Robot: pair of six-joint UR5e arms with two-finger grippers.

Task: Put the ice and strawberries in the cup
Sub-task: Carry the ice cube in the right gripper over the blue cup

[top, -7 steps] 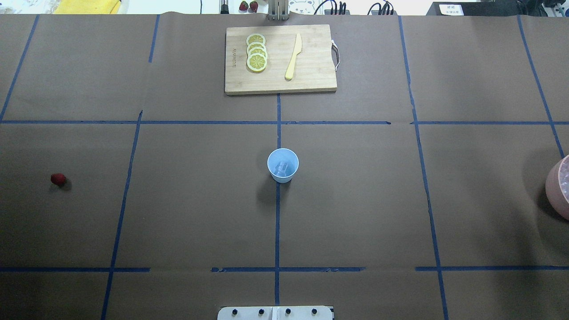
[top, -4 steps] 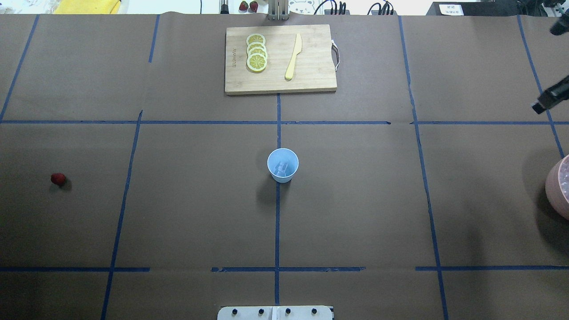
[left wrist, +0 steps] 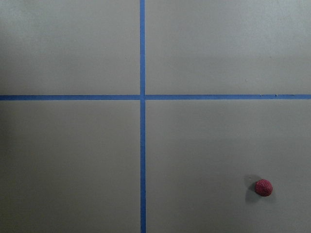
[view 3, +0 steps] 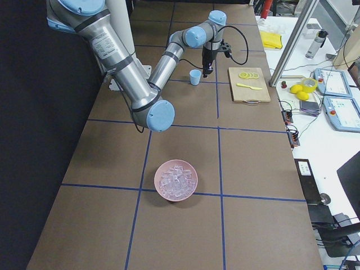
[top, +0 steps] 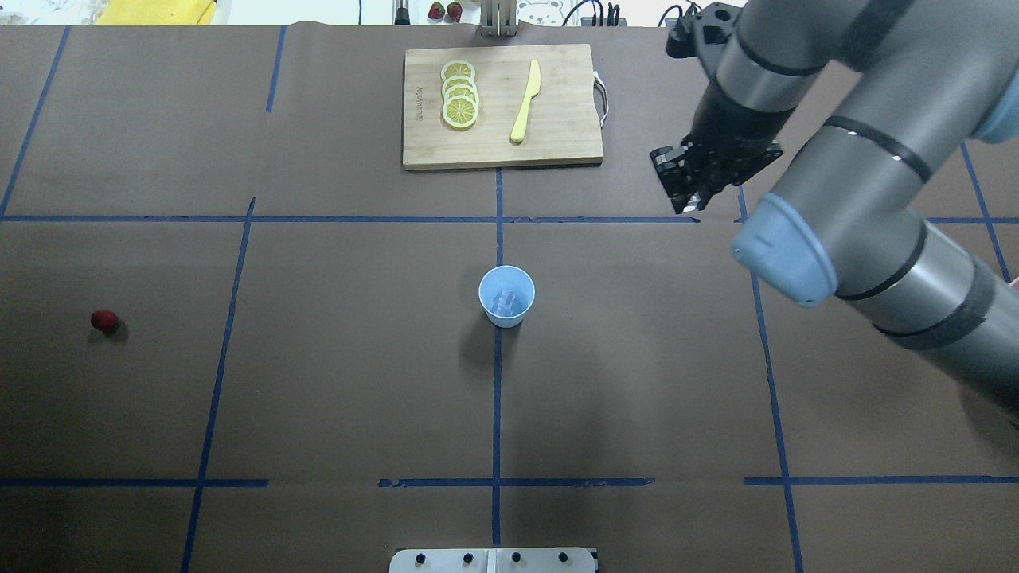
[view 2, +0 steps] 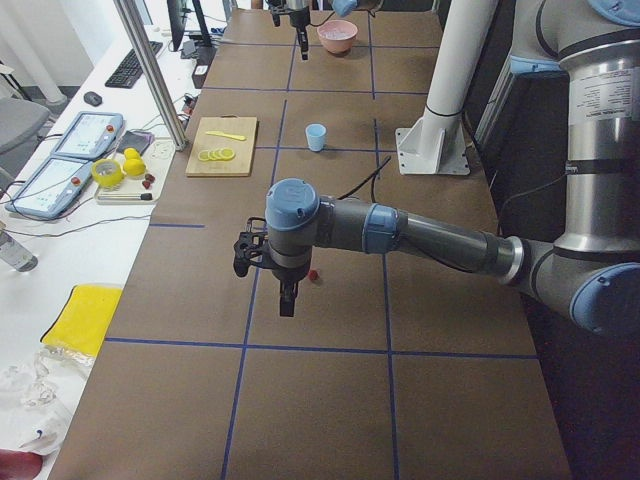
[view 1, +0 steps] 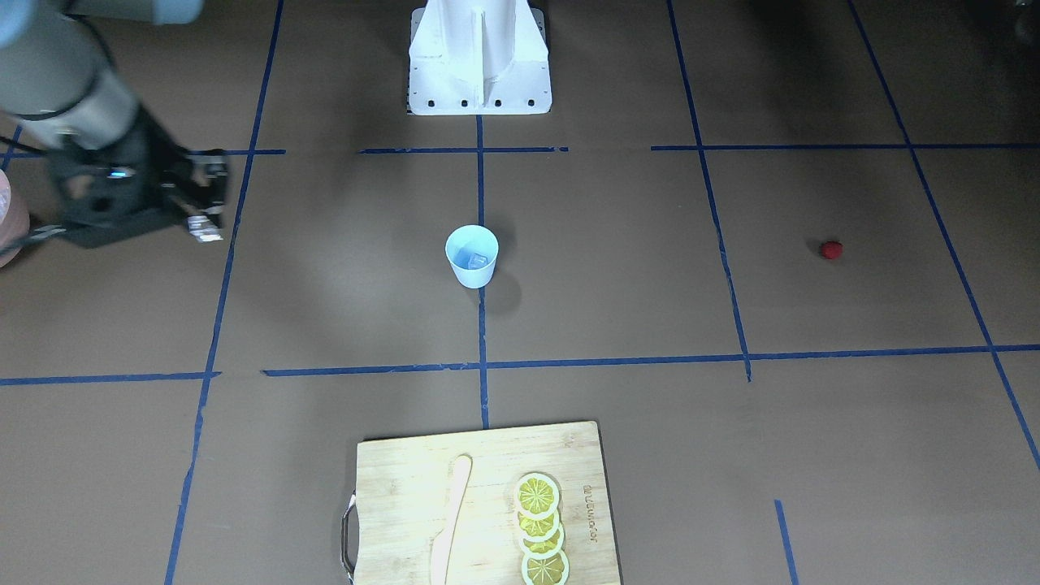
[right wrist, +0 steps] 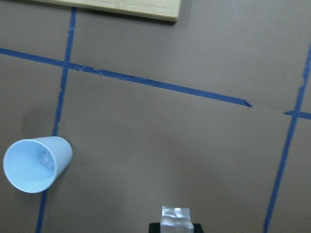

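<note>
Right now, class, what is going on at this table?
The right arm's tool holds an ice cube above the table, off to the side of the pale blue cup, which has ice inside. The strawberry lies on the table, untouched; the left arm's tool hangs near it. A pink bowl holds more ice.

The right tool (top: 686, 203) has swung into the overhead view from the right, apparently carrying 1 ice cube (right wrist: 176, 216).
</note>
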